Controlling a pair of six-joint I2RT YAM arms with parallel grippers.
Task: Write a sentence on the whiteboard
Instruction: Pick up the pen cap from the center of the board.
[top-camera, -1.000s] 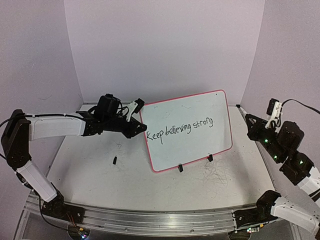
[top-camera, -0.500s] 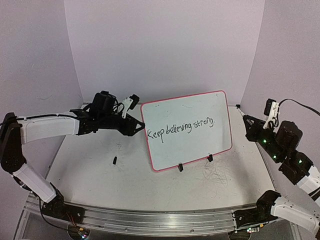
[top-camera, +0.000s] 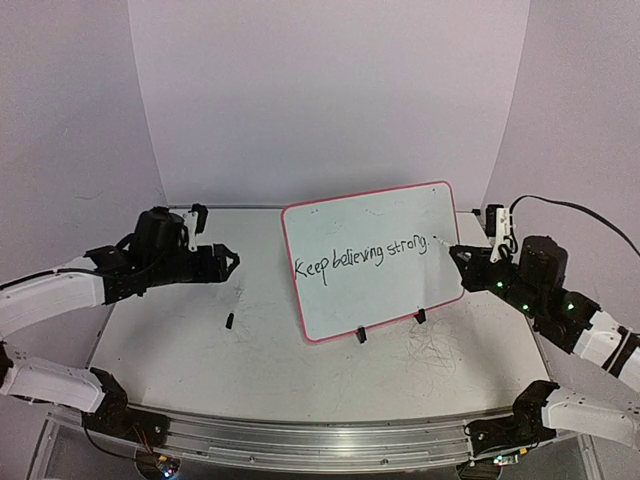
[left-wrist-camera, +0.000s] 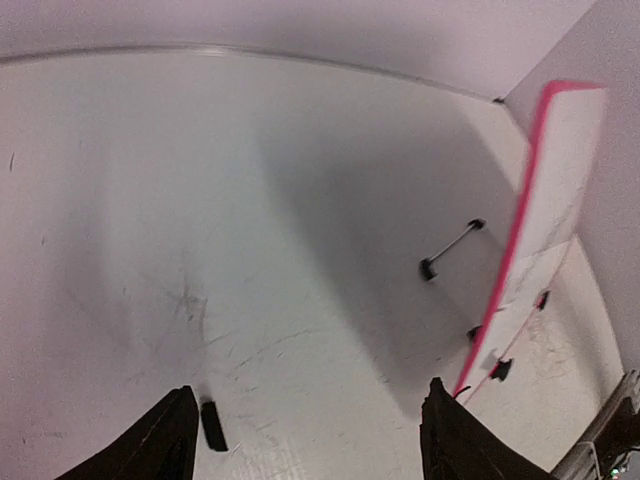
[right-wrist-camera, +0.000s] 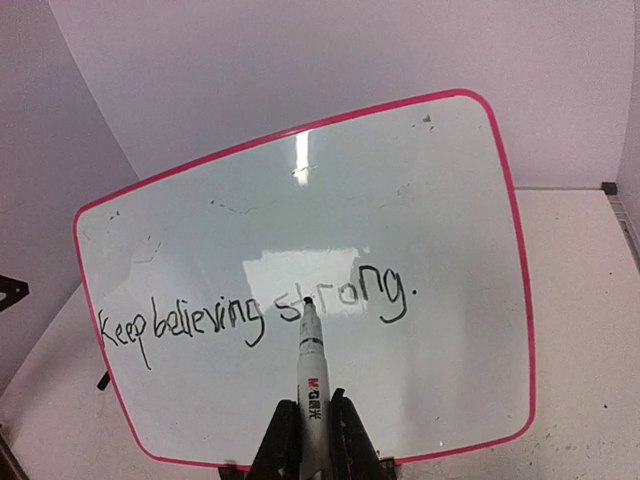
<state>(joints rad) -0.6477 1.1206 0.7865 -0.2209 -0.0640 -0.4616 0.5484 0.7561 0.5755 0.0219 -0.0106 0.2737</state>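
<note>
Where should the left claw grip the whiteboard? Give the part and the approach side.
Probably the upper left rim of the whiteboard, coming in level from the robot's left with the open left claw. The board stands nearly upright on small clips, so that thin edge is exposed and clear of the sentence.

pink-rimmed whiteboard (top-camera: 380, 220) propped upright, sentence (top-camera: 358, 258) "Keep believing strong." across middle

One whiteboard (top-camera: 400, 215); one sentence (top-camera: 362, 257), three words; one marker (right-wrist-camera: 310, 370); two black clips (top-camera: 361, 336); one small black piece (top-camera: 229, 321) on one tabletop (top-camera: 180, 340); two arms (top-camera: 50, 295); two tools: left tool (left-wrist-camera: 308, 388), right tool (right-wrist-camera: 312, 410).
</note>
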